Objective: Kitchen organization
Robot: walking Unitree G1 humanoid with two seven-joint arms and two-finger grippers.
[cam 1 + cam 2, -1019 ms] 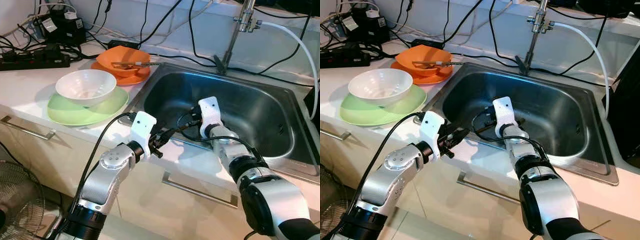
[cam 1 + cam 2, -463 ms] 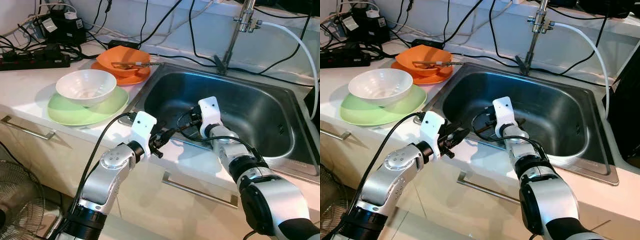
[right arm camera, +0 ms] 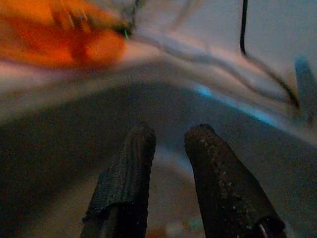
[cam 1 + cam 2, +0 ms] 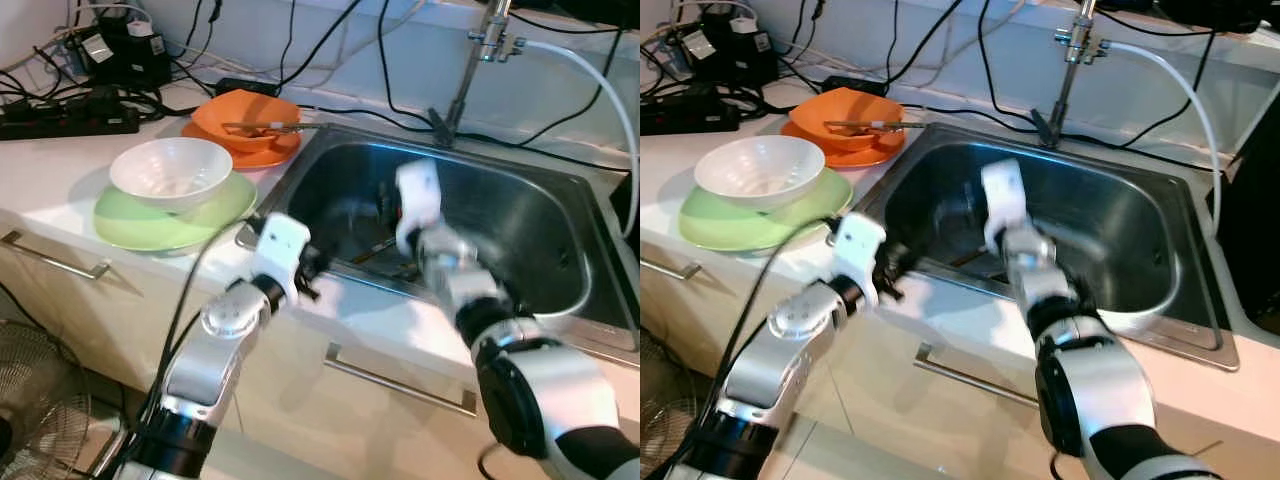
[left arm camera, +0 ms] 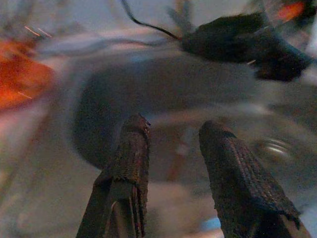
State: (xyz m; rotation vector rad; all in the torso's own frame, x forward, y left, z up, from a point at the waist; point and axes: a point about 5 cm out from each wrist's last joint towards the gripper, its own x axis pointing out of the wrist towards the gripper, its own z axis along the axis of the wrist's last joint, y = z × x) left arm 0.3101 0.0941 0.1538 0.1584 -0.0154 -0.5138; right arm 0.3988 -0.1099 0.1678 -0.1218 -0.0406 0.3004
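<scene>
Sink (image 4: 560, 215) as landmark. Right claw (image 3: 166, 148) inside basin, fingers narrowly parted, holding nothing. Left claw (image 5: 171, 144) at sink's near-left rim, fingers moderately apart, empty, pointing into basin. Thin utensil (image 4: 372, 252) (blurred; chopstick or similar, cannot tell) lies on basin floor near front wall, just below right claw, long axis running slantwise from front wall toward back right. Right arm judged nearer. White bowl (image 4: 171, 172) on green plate (image 4: 130, 222), orange dishes (image 4: 245, 125) on worktop (image 4: 45, 175) left of sink.
</scene>
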